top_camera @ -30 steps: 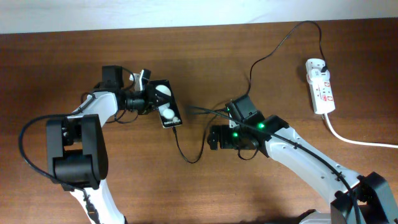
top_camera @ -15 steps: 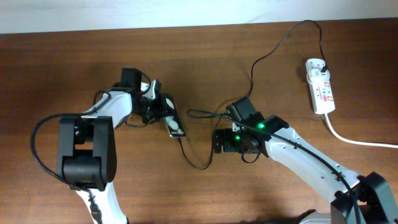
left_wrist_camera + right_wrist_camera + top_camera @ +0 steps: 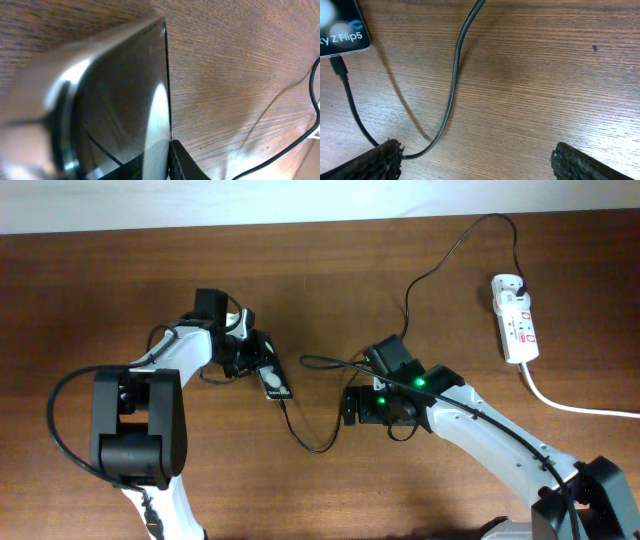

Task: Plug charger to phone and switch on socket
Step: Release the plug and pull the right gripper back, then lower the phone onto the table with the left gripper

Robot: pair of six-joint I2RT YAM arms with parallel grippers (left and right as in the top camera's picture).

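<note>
The phone [image 3: 273, 378] lies left of centre with the charger [image 3: 454, 75] plugged into its near end. The left gripper [image 3: 245, 352] sits at its far end, probably to brace it, though we cannot tell whether it clamps. Our right gripper [image 3: 346, 405] hangs wide open and empty over the slack loop, and the socket [image 3: 515, 320] waits far right.

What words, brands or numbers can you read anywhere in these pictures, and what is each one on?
"Y Z Flip5": on the phone in the right wrist view. The start of the line is cut off by the frame edge.
Red markings on the socket: too small to read.
Left wrist view: no text shows.
</note>
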